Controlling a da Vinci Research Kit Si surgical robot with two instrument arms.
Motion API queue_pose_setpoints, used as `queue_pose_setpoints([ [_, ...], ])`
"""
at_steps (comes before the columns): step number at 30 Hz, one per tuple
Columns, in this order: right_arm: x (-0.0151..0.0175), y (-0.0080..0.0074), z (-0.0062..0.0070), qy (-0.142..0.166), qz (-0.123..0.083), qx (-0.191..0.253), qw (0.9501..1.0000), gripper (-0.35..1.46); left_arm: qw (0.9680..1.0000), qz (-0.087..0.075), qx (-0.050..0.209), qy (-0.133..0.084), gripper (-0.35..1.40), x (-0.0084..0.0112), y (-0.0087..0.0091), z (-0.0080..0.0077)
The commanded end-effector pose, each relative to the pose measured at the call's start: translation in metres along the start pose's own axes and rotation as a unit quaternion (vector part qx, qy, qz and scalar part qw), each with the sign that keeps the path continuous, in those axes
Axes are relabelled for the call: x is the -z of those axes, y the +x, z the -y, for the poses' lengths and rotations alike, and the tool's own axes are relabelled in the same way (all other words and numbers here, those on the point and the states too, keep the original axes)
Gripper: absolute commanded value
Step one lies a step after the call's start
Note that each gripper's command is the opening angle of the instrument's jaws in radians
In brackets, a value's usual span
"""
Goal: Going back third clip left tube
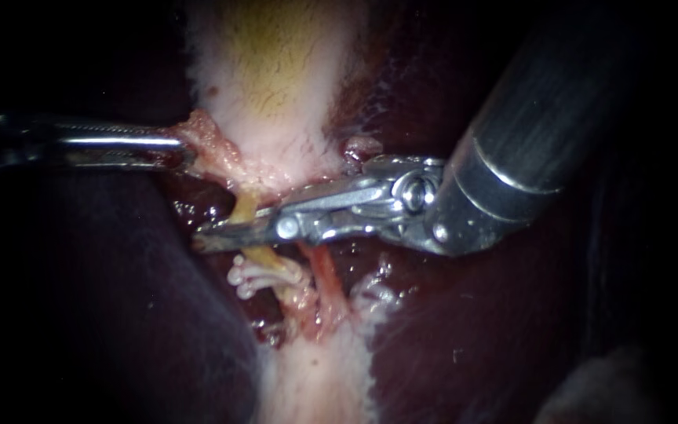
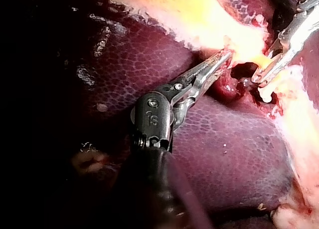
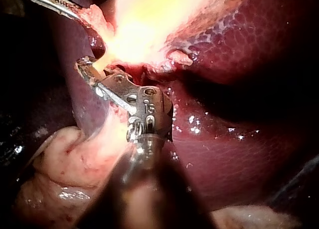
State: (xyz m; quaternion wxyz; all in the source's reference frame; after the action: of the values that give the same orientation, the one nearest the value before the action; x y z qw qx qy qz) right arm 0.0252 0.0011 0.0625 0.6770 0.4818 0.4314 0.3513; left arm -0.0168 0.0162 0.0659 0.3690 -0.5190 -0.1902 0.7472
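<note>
The left tube (image 1: 243, 206), thin and yellow, is seen running from the pale gallbladder (image 1: 276, 78) between dark lobes of liver (image 1: 103, 314). It is crossed by the end effector of the right instrument (image 1: 225, 232). Its jaws are parted by only a narrow gap, with the tube lying between them and nothing seen to be gripped. Just beside that end effector, on the side away from the gallbladder, white clips (image 1: 254, 275) are seen on the same tube; their number cannot be told for certain. The reddish right tube (image 1: 327, 271) lies close alongside, beneath the end effector's base. The end effector of the left instrument (image 1: 176, 146) is closed on pink tissue (image 1: 212, 148) at the gallbladder's edge. The step is judged to be clipping. The jaws would need to be closed across the tube without the clips being snagged.
</note>
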Motion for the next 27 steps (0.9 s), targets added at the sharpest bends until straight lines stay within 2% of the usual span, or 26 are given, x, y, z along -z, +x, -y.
queue_pose_setpoints([
  [1, 0.0, 0.0, -0.0001, 0.002, 0.001, 0.001, 1.0, -0.35, 1.0, 0.0, 0.0, 0.0, -0.35, 0.0, 0.0, 0.0],
  [4, -0.0002, -0.0001, -0.0004, 0.023, -0.001, 0.002, 0.9997, -0.35, 1.0, 0.0, 0.0, 0.0, -0.35, 0.0, 0.0, 0.0],
  [7, -0.0008, -0.0004, -0.001, 0.041, -0.023, 0.016, 0.9987, 0.18, 1.0, 0.0, 0.0, 0.0, -0.35, 0.0001, 0.0, 0.0],
  [8, -0.001, -0.0004, -0.0011, 0.044, -0.026, 0.018, 0.9985, 0.31, 1.0, 0.0, 0.0, 0.0, -0.35, 0.0001, 0.0, 0.0],
  [10, -0.0017, -0.0007, -0.0014, 0.035, -0.033, 0.018, 0.9987, 0.45, 1.0, 0.0, 0.0, 0.0, -0.35, 0.0001, 0.0, 0.0],
  [15, -0.0023, -0.0011, -0.0019, 0.027, -0.039, 0.016, 0.9987, 0.5, 1.0, 0.0, 0.0, 0.0, -0.35, 0.0002, -0.0001, 0.0],
  [17, -0.0022, -0.0015, -0.0025, 0.02, -0.044, 0.024, 0.9986, 0.5, 1.0, 0.0, 0.0, 0.0, -0.35, 0.0002, -0.0001, 0.0],
  [19, -0.0022, -0.0018, -0.0033, 0.01, -0.051, 0.054, 0.9972, 0.5, 1.0, 0.0, 0.0, 0.0, -0.35, 0.0002, -0.0001, 0.0],
  [23, -0.002, -0.0021, -0.0054, -0.012, -0.04, 0.114, 0.9926, 0.5, 1.0, 0.0, 0.0, 0.0, -0.35, 0.0002, -0.0002, 0.0],
  [27, -0.0012, -0.0023, -0.0067, -0.027, -0.044, 0.143, 0.9883, 0.5, 1.0, 0.0, -0.001, 0.0, -0.35, 0.0001, -0.0003, 0.0],
])
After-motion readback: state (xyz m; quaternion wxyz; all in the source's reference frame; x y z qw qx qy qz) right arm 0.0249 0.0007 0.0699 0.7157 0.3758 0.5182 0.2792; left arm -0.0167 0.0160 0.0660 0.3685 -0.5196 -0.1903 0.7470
